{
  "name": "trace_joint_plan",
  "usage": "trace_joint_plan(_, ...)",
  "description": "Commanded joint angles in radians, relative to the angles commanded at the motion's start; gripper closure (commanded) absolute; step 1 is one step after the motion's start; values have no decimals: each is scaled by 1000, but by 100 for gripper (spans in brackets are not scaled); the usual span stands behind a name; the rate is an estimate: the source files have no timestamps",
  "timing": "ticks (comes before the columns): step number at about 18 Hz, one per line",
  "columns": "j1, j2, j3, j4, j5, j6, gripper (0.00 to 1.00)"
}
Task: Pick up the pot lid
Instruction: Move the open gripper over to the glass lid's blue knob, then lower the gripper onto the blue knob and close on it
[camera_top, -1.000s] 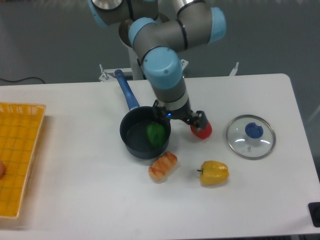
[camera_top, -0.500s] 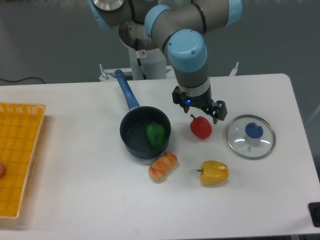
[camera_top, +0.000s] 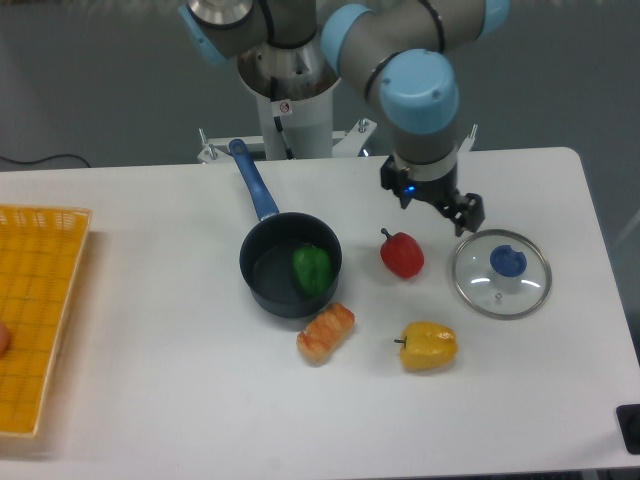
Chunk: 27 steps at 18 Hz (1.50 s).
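While the pincer (camera_top: 432, 211) gapes wide, a blue knob (camera_top: 508, 262) tops the round clear lid (camera_top: 495, 294)

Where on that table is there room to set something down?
The widest bare patch of white table lies between the yellow crate and the black pan. Another runs along the near edge, in front of the brown item and yellow vegetable. It's crowded from the pan past the red vegetable to the pot lid, with the end effector hovering nearby.
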<state>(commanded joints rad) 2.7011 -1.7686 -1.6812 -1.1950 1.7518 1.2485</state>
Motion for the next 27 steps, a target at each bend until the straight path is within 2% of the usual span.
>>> trace_joint_plan(2,51,-11,-2,9,-2,34,0)
trace_joint_plan(4,80,-44,-3,63,-12,35,0)
trace_joint_plan(7,129,-86,-6,107,-38,61,0)
trace_joint_plan(10,143,-161,20,190,-41,107,0)
trace_joint_plan(12,146,-196,47,192,-38,175,0)
trace_joint_plan(15,146,-235,80,196,-37,192,0)
trace_joint_plan(19,147,-271,84,221,-40,212,0)
trace_joint_plan(27,144,-308,77,221,-44,203,0)
